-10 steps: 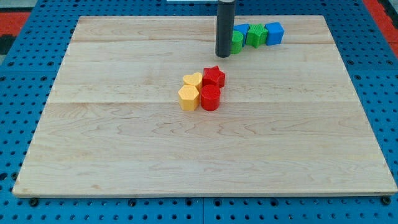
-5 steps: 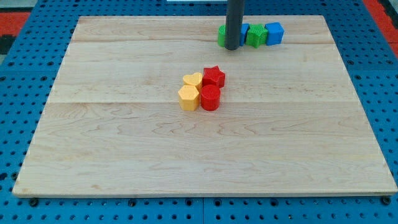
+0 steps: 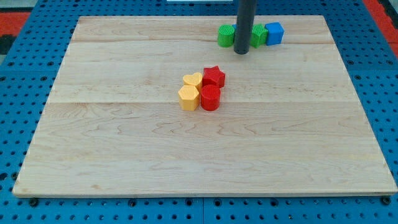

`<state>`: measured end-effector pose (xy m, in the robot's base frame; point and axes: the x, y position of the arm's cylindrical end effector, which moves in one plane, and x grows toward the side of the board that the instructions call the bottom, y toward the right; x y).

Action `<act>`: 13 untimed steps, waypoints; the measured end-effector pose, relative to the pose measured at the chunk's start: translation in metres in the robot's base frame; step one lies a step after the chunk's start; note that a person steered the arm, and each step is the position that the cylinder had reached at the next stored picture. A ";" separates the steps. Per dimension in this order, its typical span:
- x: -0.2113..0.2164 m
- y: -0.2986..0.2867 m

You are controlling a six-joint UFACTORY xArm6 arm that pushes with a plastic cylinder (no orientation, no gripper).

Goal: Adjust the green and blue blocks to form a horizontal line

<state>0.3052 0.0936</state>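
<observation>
Near the top of the frame, right of centre, my tip (image 3: 242,53) rests on the wooden board (image 3: 124,155), in front of a row of blocks. The row holds a green block (image 3: 226,35) on the left, another green block (image 3: 258,35) and a blue cube (image 3: 273,32) on the right. The rod hides the part between the two green ones. There are no jaws here, only a rod. At the centre, two yellow blocks (image 3: 189,97) touch a red star (image 3: 214,76) and a red cylinder (image 3: 210,98).
</observation>
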 end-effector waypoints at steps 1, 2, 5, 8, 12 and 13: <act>-0.002 0.003; -0.005 0.009; -0.014 0.013; 0.002 -0.012; -0.030 -0.055; -0.006 -0.021</act>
<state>0.2989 0.0725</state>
